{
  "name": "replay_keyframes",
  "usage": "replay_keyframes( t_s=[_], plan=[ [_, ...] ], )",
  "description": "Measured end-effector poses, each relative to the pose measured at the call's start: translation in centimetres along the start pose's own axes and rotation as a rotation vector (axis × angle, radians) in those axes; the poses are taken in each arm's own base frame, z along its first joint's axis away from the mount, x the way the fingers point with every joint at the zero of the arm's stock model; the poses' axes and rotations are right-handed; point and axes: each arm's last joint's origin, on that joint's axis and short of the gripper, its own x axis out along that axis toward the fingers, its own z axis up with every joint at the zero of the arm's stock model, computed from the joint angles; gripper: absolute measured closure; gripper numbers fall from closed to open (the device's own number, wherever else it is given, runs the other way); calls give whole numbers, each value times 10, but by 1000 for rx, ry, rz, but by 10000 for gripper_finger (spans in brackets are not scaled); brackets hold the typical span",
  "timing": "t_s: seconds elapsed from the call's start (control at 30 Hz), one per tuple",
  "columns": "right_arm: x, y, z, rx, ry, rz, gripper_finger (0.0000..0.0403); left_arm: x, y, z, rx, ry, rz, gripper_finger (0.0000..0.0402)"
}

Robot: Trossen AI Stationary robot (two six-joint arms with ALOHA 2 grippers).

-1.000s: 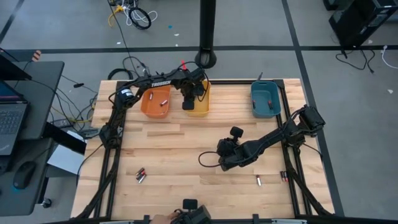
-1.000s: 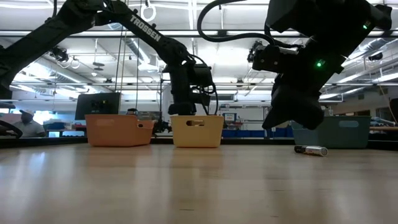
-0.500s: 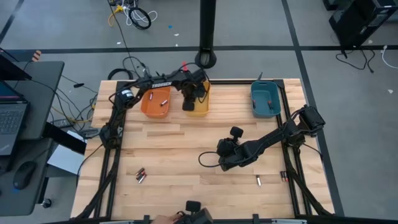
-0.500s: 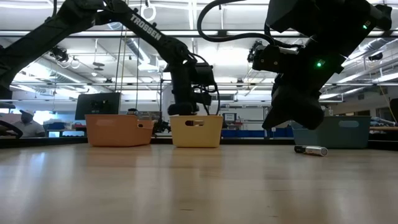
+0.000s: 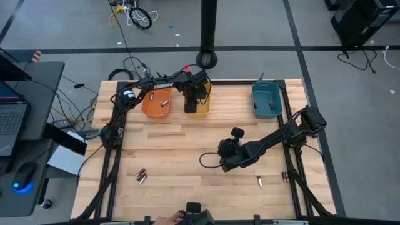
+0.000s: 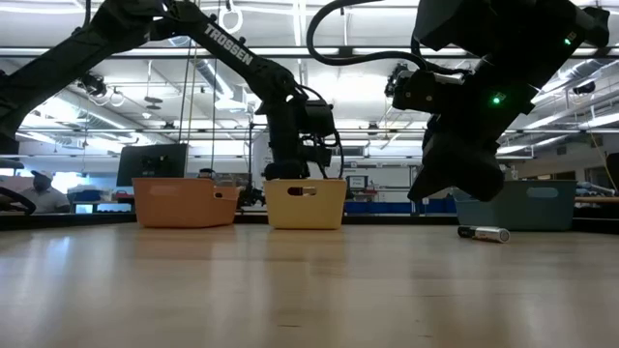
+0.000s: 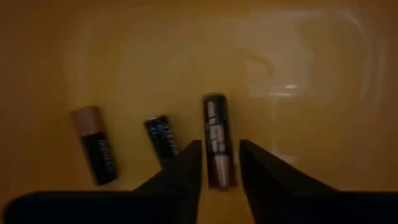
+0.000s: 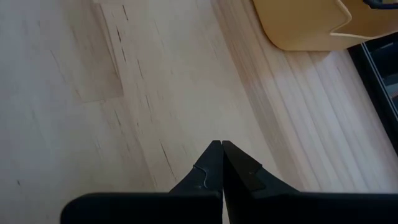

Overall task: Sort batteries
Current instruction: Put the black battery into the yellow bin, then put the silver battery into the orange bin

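My left gripper (image 7: 221,167) hangs open over the yellow bin (image 5: 199,100), pointing down into it. On the bin's floor lie three batteries: one (image 7: 216,140) with its near end between my two fingertips, a blue one (image 7: 163,138) and a dark, copper-ended one (image 7: 96,144) beside it. My right gripper (image 8: 222,149) is shut on nothing above the bare wood right of the table's middle (image 5: 224,164). More batteries lie in the orange bin (image 5: 156,103) and on the table (image 5: 142,176), (image 5: 259,181), (image 5: 284,177).
The teal bin (image 5: 265,100) stands at the far right. In the low view one battery (image 6: 484,233) lies on the table under the right arm. Black rails run along the table's left and right edges. A person's hand (image 5: 164,219) shows at the near edge.
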Motion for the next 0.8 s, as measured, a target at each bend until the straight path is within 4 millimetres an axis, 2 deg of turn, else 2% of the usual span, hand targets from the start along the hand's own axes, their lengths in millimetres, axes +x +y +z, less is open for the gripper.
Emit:
replay_keyframes(
  t_s=[0.17, 0.33, 0.5, 0.8],
  plan=[
    [0, 0, 0, -8, 0, 0, 396, 0, -1, 0, 3, 45, 51, 229],
    [0, 0, 0, -15, 0, 0, 396, -8, 0, -1, 3, 67, 100, 220],
    [0, -1, 0, -19, -10, -18, 396, -42, 2, 2, -7, -34, 139, 242],
    [2, -4, -7, 20, -28, -48, 398, -107, -3, 9, -22, -351, 57, 277]
  ],
)
